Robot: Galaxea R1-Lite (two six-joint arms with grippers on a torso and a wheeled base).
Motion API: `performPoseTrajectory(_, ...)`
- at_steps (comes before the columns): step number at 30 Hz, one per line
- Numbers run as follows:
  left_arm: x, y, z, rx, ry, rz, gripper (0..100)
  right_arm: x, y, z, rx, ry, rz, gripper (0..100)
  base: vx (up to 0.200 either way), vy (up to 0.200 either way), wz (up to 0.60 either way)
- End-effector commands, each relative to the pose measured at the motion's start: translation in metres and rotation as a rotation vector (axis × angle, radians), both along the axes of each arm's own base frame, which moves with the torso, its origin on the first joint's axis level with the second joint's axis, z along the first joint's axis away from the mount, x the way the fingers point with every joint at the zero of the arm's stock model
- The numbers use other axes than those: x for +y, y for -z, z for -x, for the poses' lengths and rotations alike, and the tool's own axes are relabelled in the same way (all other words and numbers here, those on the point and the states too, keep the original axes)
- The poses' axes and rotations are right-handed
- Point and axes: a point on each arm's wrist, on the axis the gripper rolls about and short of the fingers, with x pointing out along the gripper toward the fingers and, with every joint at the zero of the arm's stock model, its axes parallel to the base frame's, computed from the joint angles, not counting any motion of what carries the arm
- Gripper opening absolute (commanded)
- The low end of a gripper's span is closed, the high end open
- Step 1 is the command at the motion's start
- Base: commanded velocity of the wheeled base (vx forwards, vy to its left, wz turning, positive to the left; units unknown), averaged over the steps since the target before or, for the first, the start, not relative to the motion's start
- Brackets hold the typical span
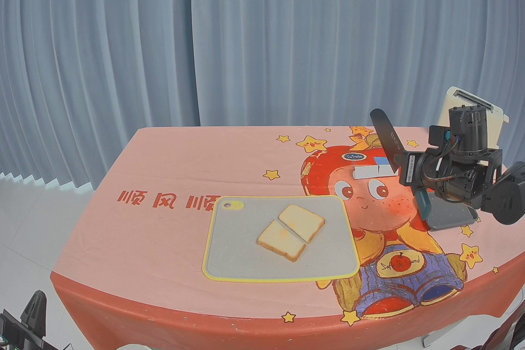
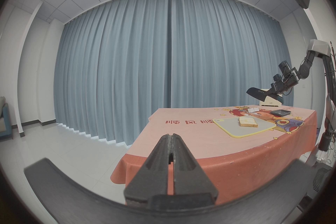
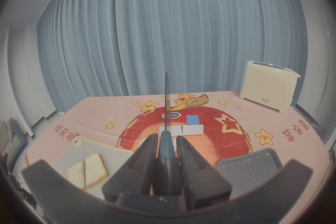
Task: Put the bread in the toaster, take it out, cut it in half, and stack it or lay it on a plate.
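Note:
Two toasted bread halves (image 1: 301, 222) (image 1: 280, 240) lie side by side on a grey, yellow-rimmed cutting board (image 1: 235, 252) at the table's front centre. My right gripper (image 1: 418, 173) hovers over the right side of the table, shut on the teal handle of a knife (image 1: 387, 136) whose black blade points up and away. In the right wrist view the knife (image 3: 167, 102) stands between the fingers (image 3: 145, 154), with the bread (image 3: 95, 169) off to the side. A cream toaster (image 3: 267, 85) stands at the far right. My left gripper (image 2: 171, 151) is shut on nothing, off the table's front-left corner.
A dark grey tray (image 1: 448, 217) lies on the table under my right arm. A white knife rest with a blue block (image 1: 374, 169) sits mid-table behind the board. A blue curtain hangs behind the table.

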Motion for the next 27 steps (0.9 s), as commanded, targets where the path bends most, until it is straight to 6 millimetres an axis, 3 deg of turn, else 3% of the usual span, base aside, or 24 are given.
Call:
performPoseTrajectory(1, 0.0, 0.005, -0.001, 0.007, -0.002, 0.0, 0, -0.004, 0.006, -0.006, 0.018, 0.019, 0.006, 0, 0.0, 0.0, 0.0)
performPoseTrajectory(9, 0.0, 0.005, -0.001, 0.007, 0.0, 0.0, 0, -0.015, 0.012, -0.01, 0.062, -0.018, -0.027, 0, 0.0, 0.0, 0.0)
performPoseTrajectory(27, 0.0, 0.005, -0.001, 0.007, -0.002, 0.0, 0, -0.019, 0.035, -0.016, 0.139, -0.001, 0.01, 0, 0.0, 0.0, 0.0)
